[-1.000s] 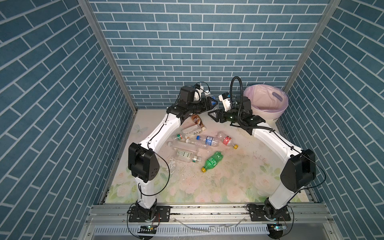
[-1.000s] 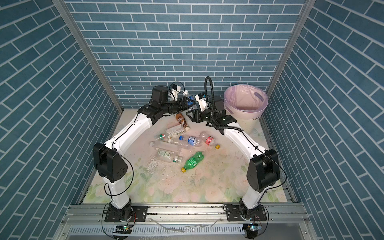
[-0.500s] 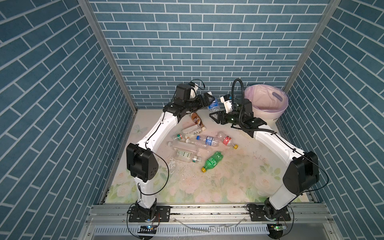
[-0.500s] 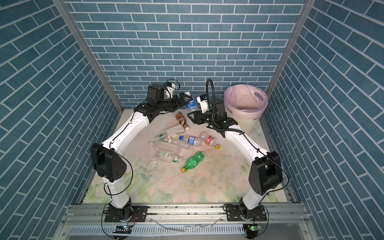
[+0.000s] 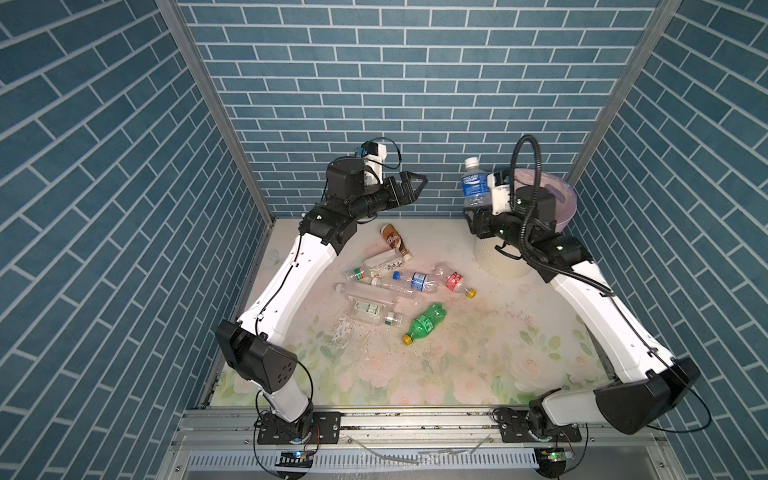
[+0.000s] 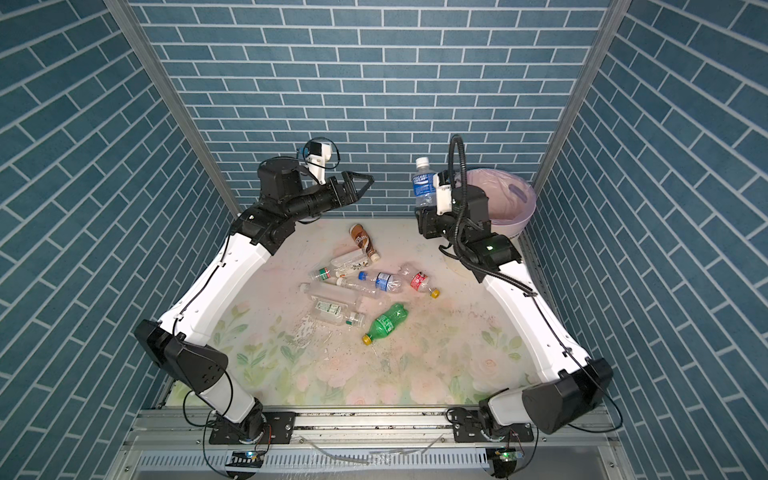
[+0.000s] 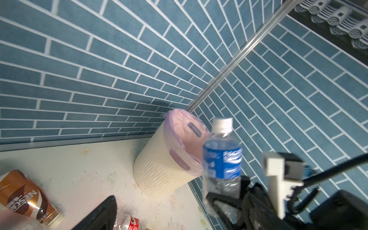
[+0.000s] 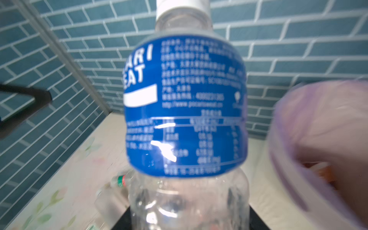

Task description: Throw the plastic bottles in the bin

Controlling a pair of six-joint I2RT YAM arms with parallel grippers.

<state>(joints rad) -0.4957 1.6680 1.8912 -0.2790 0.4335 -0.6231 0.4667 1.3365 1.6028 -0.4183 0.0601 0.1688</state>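
My right gripper (image 5: 474, 212) is shut on the clear lower part of a blue-labelled plastic bottle (image 5: 475, 188) with a white cap. It holds the bottle upright in the air, just left of the bin (image 5: 500, 262). That bottle (image 8: 185, 107) fills the right wrist view, with the bin's lilac liner (image 8: 310, 127) blurred beside it. My left gripper (image 5: 420, 183) is open and empty, raised near the back wall, well left of the held bottle. Several other plastic bottles lie on the floor: a brown one (image 5: 392, 240), a red-labelled one (image 5: 455, 281) and a green one (image 5: 428, 322).
The bin (image 6: 528, 210) stands in the back right corner against the tiled walls. The left wrist view shows the bin (image 7: 159, 169), the held bottle (image 7: 222, 159) and the brown bottle (image 7: 25, 199). The floor bottles cluster mid-floor between the arms, on a flowered mat (image 5: 478, 365).
My left gripper opened, let go of the blue-labelled bottle and pulled back to the left. My right gripper carried the bottle right, toward the bin.
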